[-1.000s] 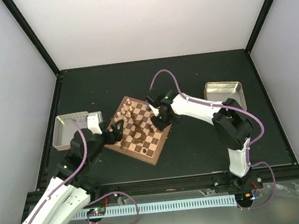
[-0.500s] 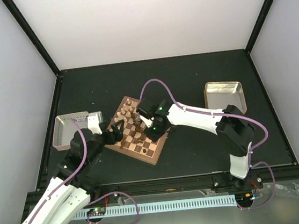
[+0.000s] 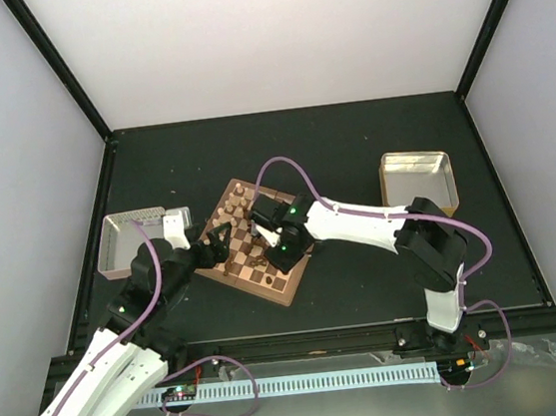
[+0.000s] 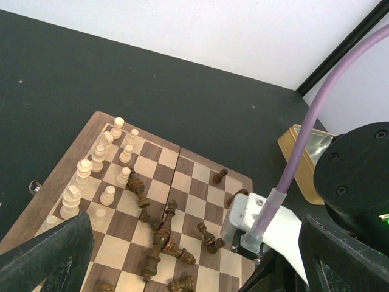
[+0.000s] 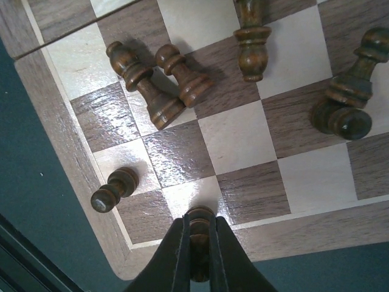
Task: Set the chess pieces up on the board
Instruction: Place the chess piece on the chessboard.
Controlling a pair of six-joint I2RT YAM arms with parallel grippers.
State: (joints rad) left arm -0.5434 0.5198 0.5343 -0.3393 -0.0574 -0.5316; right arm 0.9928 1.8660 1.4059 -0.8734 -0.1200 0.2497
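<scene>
The right pincer point(image 5: 199, 226) is clamped on a dark pawn point(image 5: 199, 214) over the edge row of the board point(image 5: 285, 240), near a corner. Its fingers point(image 5: 175, 258) cover most of the pawn, so whether its base touches the square cannot be told. Just beside it is another pawn point(image 5: 113, 190), hard to judge as upright or fallen. Two more point(image 5: 159, 84) lie touching, and further dark pieces are cut off at the top and right edges.

From above, the board sits mid-worktop point(image 3: 352, 149) between two trays point(image 3: 122, 248), with the right arm covering its right part. The left pincer point(image 3: 220, 243) hangs at the board's left edge. In its own view its fingers point(image 4: 55, 252) are spread wide, cut off at the lower corners, and hold nothing. There, pale pieces point(image 4: 72, 199) stand in rows along one side and dark pieces point(image 4: 163, 234) lie toppled mid-board. The right arm hides the squares under it.
</scene>
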